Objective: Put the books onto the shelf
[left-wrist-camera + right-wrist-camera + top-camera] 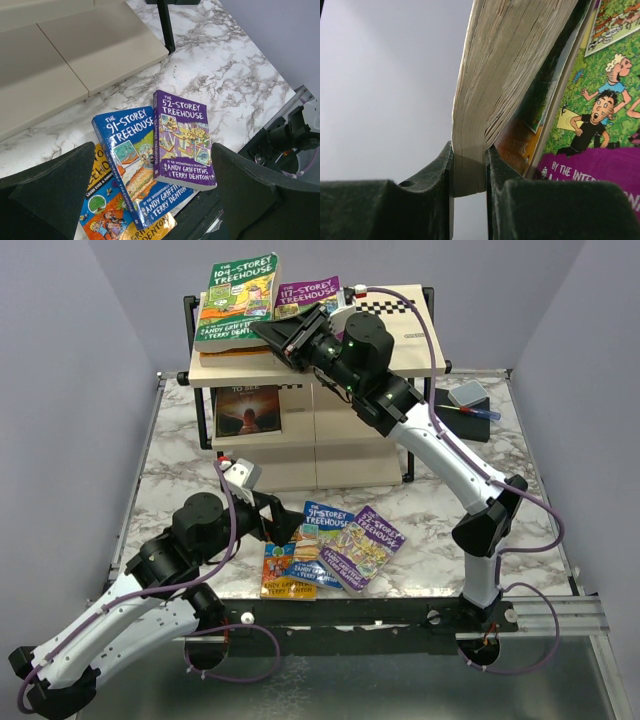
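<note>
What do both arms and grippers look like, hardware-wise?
Same build: left arm and right arm have white link shells, black joint housings and a purple cable looped alongside. Small green lights show on the right arm's joints. The left gripper and right gripper each have two dark, blocky fingers.

- Orange book (pixel 102 210): mostly under the blue book (pixel 135 165), cut off at the 6 o'clock edge.
- Held book (pixel 490 85): the green cover shows in the top external view; in the right wrist view the top is cut off at 12 o'clock.
- Purple book (pixel 308 292) on the shelf (pixel 400 310): its 4 o'clock corner is behind the right arm (pixel 350 345).
- Dark book (pixel 248 412): title only partly readable, 'TO SEE'.
</note>
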### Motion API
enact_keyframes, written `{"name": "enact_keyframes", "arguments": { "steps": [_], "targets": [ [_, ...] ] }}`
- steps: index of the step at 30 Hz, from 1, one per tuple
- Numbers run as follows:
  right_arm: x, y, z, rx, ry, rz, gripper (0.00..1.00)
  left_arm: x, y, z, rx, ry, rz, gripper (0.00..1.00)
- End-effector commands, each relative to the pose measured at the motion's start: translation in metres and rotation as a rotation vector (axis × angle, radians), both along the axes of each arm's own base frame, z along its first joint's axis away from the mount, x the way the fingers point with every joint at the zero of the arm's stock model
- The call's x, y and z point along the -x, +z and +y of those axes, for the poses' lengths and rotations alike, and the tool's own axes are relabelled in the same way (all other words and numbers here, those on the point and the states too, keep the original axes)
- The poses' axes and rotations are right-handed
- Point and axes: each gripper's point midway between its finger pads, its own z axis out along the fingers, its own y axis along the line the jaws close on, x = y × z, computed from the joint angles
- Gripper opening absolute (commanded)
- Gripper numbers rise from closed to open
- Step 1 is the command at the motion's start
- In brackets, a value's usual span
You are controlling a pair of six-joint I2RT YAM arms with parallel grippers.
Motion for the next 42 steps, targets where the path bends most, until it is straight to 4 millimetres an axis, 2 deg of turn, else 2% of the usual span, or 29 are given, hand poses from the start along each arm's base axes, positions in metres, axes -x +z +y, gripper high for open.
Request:
{"name": "enact_keyframes", "arguments": {
  "steps": [1, 4, 9, 13, 17, 26, 42],
  "targets": [
    [0.008, 0.035, -0.008, -0.081, -0.015, -0.047, 0.06, 0.001, 0.001, 0.0, 0.01, -0.006, -0.017, 0.99],
    [0.009, 0.032, -0.008, -0.076, -0.009, -0.041, 0.09, 0.001, 0.002, 0.001, 0.011, -0.004, -0.019, 0.99],
    [0.009, 0.026, -0.008, -0.058, -0.01, -0.027, 0.31, 0.0, 0.002, 0.0, 0.01, -0.004, -0.018, 0.99],
    [0.01, 0.026, -0.01, -0.051, -0.013, -0.024, 0.41, 0.0, 0.001, 0.001, 0.011, -0.002, -0.018, 0.99],
    [0.012, 0.027, -0.012, -0.047, -0.017, -0.02, 0.48, 0.0, 0.002, 0.001, 0.011, 0.003, -0.019, 0.99],
    [0.012, 0.023, -0.025, -0.014, -0.084, -0.008, 0.53, 0.0, 0.002, 0.002, 0.014, 0.006, -0.021, 0.99],
    [0.008, 0.012, -0.02, 0.141, -0.161, -0.014, 0.58, 0.0, 0.003, 0.003, 0.016, 0.009, -0.022, 0.99]
  ]
}}
